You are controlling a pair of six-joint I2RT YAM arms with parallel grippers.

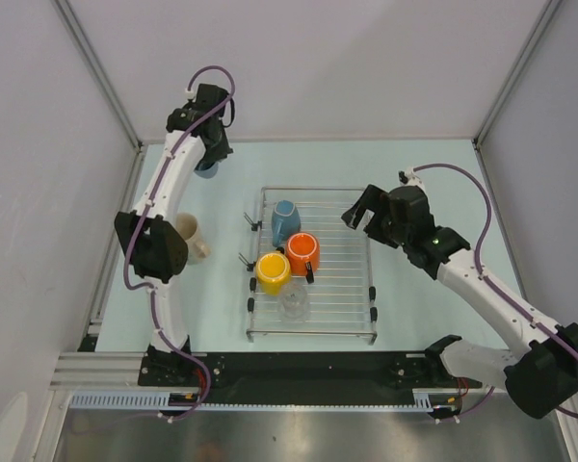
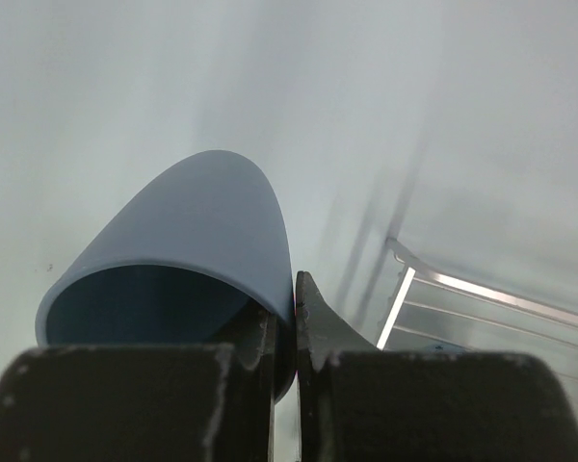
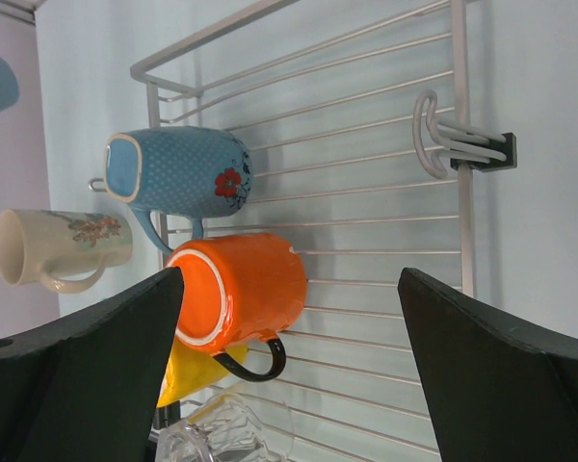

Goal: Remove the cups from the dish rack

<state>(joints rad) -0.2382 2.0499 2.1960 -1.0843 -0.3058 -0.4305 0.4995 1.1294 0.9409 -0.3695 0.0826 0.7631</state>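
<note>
The silver wire dish rack (image 1: 352, 289) lies mid-table. On it are a light blue dotted cup (image 1: 285, 221), an orange mug (image 1: 302, 253), a yellow cup (image 1: 273, 272) and a clear glass (image 1: 294, 303). The beige cup (image 1: 191, 237) lies on the table left of the rack. My left gripper (image 1: 210, 159) is at the back left, shut on the rim of the other light blue cup (image 2: 183, 250), one finger inside it. My right gripper (image 1: 366, 217) is open and empty above the rack's right side. In its wrist view the orange mug (image 3: 241, 289) lies by the left fingertip (image 3: 125, 337).
The rack's rim (image 3: 459, 144) carries a white wire hook (image 3: 433, 135) on a black clip. White walls with metal posts enclose the table at the back and sides. The left arm's elbow (image 1: 154, 245) hangs beside the beige cup.
</note>
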